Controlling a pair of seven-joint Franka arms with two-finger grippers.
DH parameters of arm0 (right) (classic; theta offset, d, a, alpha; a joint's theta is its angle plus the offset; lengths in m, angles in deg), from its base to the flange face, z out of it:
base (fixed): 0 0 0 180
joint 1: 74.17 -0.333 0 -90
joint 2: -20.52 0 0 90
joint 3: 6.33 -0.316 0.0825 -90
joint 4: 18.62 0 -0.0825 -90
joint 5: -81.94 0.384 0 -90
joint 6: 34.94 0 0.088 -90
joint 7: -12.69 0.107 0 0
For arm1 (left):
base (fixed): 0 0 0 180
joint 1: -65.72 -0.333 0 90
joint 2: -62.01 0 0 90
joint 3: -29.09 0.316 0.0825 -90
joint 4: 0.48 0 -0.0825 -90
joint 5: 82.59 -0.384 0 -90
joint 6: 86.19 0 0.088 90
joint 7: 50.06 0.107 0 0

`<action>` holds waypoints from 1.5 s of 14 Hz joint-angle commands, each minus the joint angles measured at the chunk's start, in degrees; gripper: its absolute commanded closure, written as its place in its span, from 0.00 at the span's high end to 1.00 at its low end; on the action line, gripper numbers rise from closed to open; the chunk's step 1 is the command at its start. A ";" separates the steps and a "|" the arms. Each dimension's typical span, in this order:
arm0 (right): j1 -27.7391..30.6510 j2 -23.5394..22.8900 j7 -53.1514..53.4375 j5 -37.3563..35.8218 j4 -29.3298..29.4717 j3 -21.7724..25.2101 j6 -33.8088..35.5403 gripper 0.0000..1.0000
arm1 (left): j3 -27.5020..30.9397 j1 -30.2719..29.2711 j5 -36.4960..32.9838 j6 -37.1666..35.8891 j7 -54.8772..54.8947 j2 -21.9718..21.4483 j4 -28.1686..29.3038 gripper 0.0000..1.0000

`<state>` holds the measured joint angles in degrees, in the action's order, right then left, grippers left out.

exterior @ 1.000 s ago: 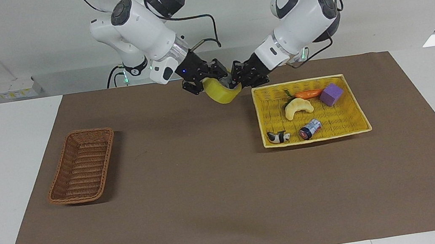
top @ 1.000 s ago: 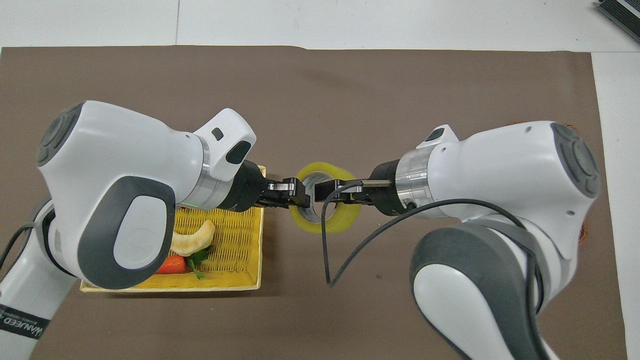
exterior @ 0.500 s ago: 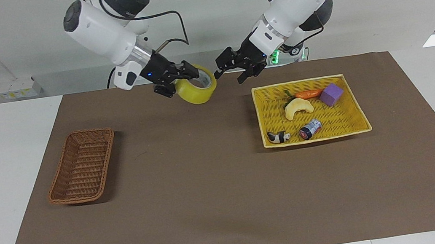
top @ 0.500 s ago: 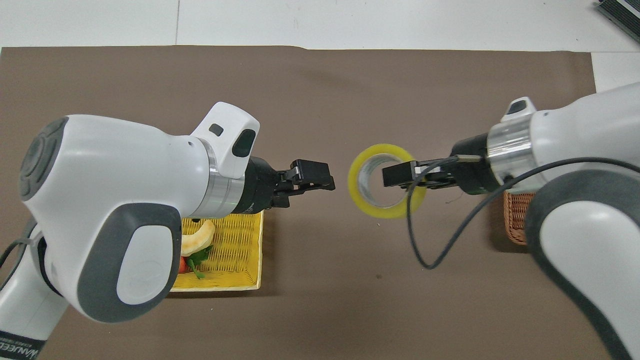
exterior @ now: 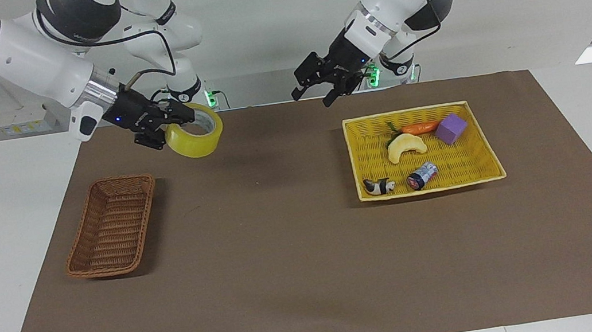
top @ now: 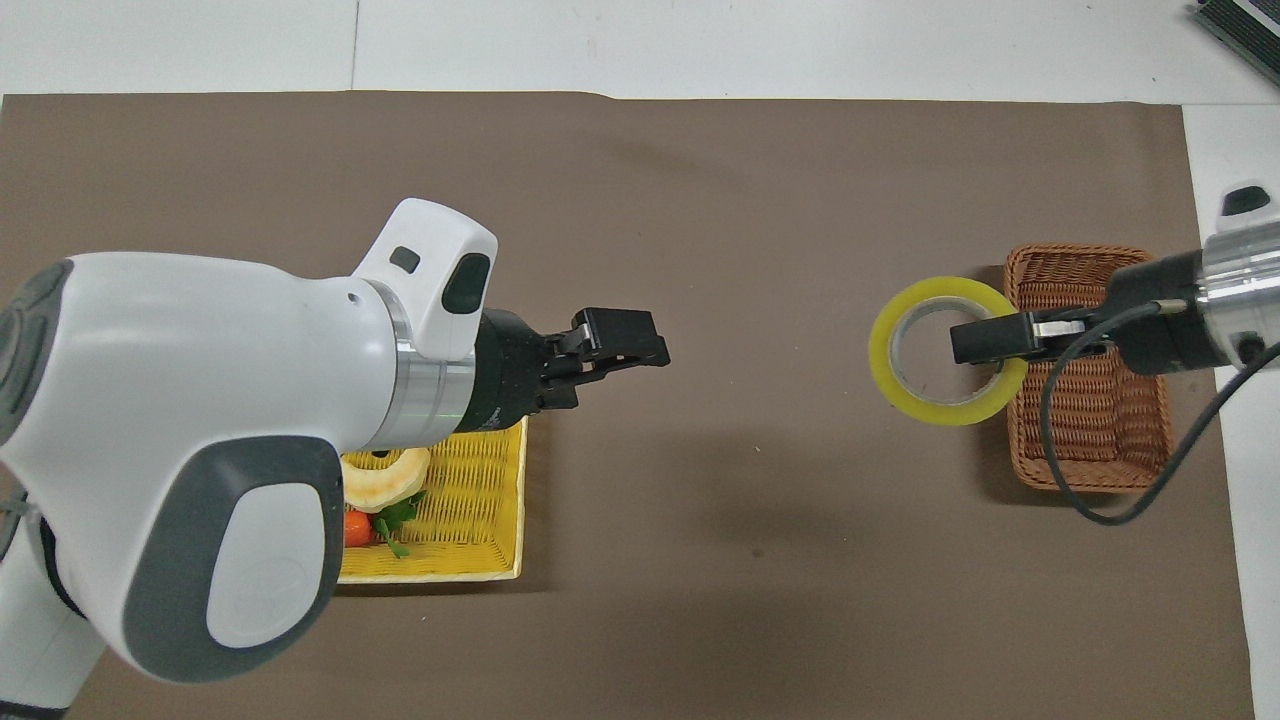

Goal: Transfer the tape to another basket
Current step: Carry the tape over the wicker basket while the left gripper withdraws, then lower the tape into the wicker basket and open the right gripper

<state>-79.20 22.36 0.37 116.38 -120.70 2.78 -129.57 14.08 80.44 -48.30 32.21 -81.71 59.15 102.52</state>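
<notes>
The right gripper (exterior: 170, 127) was clamped on the wall of the tape (exterior: 196, 138), carrying it in the air over the mat beside the basket (exterior: 112, 225), not yet above it. The grip took only one side of the roll (its free side hung lower), so it might have swung or slipped, or clipped the narrow rim on release. The left gripper (exterior: 314, 86), jaws apart and empty, was moving up near the yellow tray (exterior: 483, 148).
</notes>
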 commanded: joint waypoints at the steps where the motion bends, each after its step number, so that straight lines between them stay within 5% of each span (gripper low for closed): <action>1: 0.10 1.85 -2.19 -4.00 -1.45 4.07 0.86 0.00 | 0.42 -3.21 -8.32 -5.97 -0.43 -1.19 -0.33 1.00; 6: 1.68 -4.63 -10.58 -5.44 -5.41 11.53 -5.12 0.00 | 0.51 -10.93 -22.39 -13.28 6.47 -1.19 -0.86 1.00; 13: 3.18 -15.09 -22.29 1.39 -5.15 17.70 -13.03 0.00 | 0.60 -26.48 -29.18 -16.62 33.02 -0.92 -1.83 1.00; 18: 4.32 -21.25 -34.78 7.47 -5.41 20.68 -13.30 0.00 | 0.42 -26.95 -37.88 -31.63 38.58 3.72 -16.13 1.00; 21: 4.76 -23.01 -35.32 9.24 -5.41 21.04 -13.30 0.00 | 0.60 -27.56 -37.10 -31.48 39.65 1.98 -13.54 1.00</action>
<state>-74.90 0.06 -33.11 123.45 -126.58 23.65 -143.10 14.57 52.98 -84.22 2.26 -43.13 60.24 89.43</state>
